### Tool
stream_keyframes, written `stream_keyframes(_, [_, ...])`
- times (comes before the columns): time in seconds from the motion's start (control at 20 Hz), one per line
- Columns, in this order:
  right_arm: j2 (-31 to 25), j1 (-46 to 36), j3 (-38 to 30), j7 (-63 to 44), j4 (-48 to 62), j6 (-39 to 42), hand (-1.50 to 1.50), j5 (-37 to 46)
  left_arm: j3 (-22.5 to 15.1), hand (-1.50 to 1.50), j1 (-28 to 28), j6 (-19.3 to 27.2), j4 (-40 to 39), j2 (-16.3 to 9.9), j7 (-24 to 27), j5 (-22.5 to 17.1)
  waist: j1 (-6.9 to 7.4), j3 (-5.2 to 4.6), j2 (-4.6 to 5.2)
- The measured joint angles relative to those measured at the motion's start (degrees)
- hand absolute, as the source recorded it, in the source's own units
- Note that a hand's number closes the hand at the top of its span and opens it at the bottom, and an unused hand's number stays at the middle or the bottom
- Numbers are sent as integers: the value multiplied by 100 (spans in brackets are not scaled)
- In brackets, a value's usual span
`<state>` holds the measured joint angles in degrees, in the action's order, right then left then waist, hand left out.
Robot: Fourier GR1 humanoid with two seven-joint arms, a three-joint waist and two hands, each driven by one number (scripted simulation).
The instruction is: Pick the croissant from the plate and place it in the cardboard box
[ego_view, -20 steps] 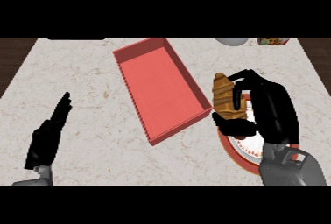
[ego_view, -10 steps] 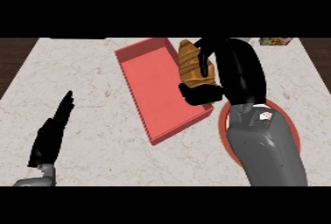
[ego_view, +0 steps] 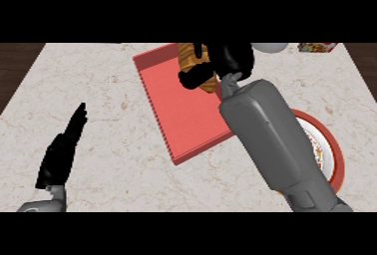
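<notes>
The right hand [ego_view: 225, 62] is curled around the croissant [ego_view: 193, 61], holding it over the red box [ego_view: 177, 112], maybe not touching. The left hand [ego_view: 63, 149] is held open above the counter [ego_view: 95, 79]

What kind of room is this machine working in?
Probably a kitchen: a pale marble-patterned counter top carries a round red-rimmed plate, and the right robot hand holds a golden-brown croissant.
</notes>
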<state>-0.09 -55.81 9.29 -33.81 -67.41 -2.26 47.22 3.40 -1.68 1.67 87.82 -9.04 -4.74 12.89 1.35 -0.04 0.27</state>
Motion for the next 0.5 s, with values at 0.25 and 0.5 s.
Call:
stream_keyframes(0.25, [6,-593,21,319,1594,-590,150,-304,-11,0,-12,-95,35,-30,6,-27,95,0,28])
stream_keyframes(0.5, [9,-914,219,410,2842,-1230,-150,-763,-105,0,-130,-92,-38,47,19,30,216,0,63])
